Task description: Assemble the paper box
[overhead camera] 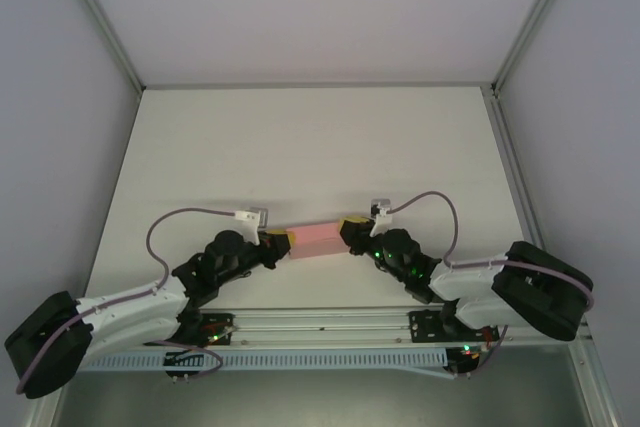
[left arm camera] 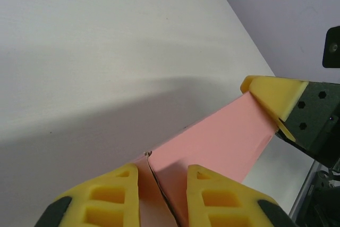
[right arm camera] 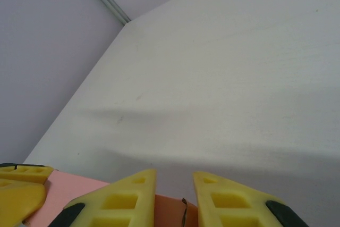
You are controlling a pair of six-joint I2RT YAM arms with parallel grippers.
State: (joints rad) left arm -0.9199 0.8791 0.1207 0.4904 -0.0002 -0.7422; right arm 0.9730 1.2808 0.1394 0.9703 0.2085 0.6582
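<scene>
Two ends of the pink paper box (overhead camera: 315, 239) are grasped: left fingers (overhead camera: 278, 239) are clenched on one end, right fingers (overhead camera: 350, 226) on the opposite end, over the tabletop (overhead camera: 300, 147).

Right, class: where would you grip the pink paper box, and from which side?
By its short ends, one from each side: the paper box is long, narrow, running left to right; the left gripper and right gripper each pinch an end.
</scene>
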